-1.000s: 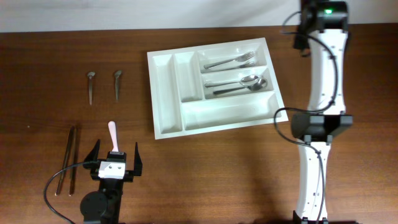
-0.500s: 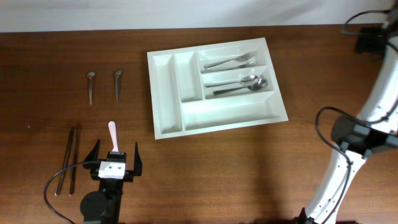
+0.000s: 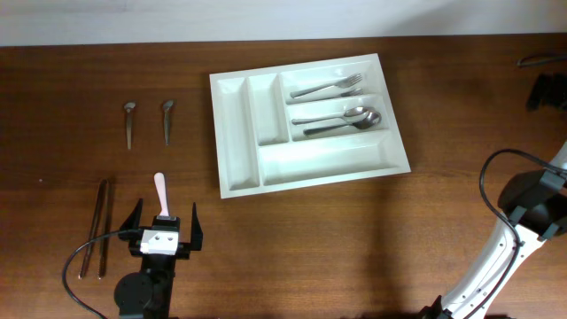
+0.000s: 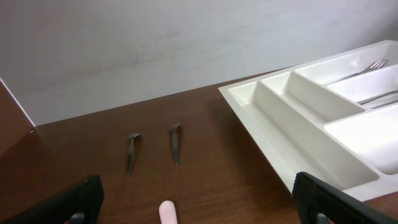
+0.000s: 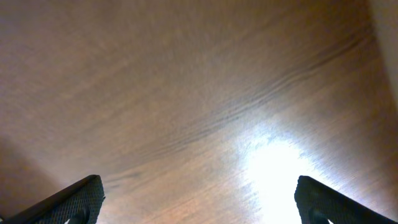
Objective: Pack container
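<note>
Overhead, the container [image 3: 328, 161] sits near the tabletop's [image 3: 292, 252] far edge. Both the left claw [image 3: 164, 215] and right claw [image 5: 199, 198] gape wide.

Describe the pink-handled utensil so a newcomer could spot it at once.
Start at the white cutlery tray and look left and toward the near edge, to the left gripper. The pink-handled utensil lies just ahead of its open fingers. It is the only pink item: the chopsticks beside it are dark, and the two small spoons beyond are metal.
</note>
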`<act>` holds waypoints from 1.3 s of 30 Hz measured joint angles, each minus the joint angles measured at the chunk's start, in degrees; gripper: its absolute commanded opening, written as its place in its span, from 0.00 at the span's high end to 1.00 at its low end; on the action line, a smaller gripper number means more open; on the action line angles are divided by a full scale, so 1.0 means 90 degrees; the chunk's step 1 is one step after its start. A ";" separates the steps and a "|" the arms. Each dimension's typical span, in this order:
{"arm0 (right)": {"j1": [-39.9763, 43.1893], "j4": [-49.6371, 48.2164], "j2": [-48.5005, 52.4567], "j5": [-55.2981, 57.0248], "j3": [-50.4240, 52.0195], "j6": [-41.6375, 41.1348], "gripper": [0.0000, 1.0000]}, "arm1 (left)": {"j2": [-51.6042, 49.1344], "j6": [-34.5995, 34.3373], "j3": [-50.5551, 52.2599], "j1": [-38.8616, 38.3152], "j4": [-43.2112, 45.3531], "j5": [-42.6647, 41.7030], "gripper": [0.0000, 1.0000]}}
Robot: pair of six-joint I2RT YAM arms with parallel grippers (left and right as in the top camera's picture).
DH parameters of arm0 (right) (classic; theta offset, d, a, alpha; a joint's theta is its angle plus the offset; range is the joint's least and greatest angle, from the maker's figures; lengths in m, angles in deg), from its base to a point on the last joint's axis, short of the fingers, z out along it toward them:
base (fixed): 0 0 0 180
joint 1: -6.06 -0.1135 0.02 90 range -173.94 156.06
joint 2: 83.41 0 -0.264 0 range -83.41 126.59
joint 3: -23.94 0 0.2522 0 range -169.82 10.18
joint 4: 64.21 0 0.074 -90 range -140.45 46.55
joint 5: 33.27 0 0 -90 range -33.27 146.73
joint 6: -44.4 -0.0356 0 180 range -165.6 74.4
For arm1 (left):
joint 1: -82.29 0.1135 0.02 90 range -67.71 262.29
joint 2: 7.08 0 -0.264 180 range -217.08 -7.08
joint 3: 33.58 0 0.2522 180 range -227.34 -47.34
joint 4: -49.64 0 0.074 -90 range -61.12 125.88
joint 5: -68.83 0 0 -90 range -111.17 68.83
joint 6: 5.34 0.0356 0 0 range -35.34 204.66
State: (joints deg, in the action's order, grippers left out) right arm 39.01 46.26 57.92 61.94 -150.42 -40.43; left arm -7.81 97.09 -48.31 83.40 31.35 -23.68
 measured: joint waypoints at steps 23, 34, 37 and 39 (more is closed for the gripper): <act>0.0085 -0.0629 0.0005 -0.0046 0.0894 0.0005 0.01 | 0.0000 -0.0231 0.0002 0.0000 0.0083 -0.0002 0.01; 0.0085 -0.0629 0.0005 -0.0044 0.0894 0.0002 0.01 | -0.0425 -0.0648 -0.1326 0.0112 -0.1528 0.0374 0.01; 0.0085 -0.0634 0.0005 -0.0049 0.0894 0.0007 0.01 | -0.1137 -0.0505 -0.2642 0.0274 -0.2803 0.0979 0.01; 0.0085 -0.0634 0.0005 -0.0066 0.0894 0.0007 0.01 | -0.1775 -0.0447 -0.3662 0.0408 -0.3616 0.1433 0.01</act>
State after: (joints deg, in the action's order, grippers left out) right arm 39.78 40.55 57.97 61.35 -142.37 -40.36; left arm -23.79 93.06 -81.27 87.07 -1.20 -10.78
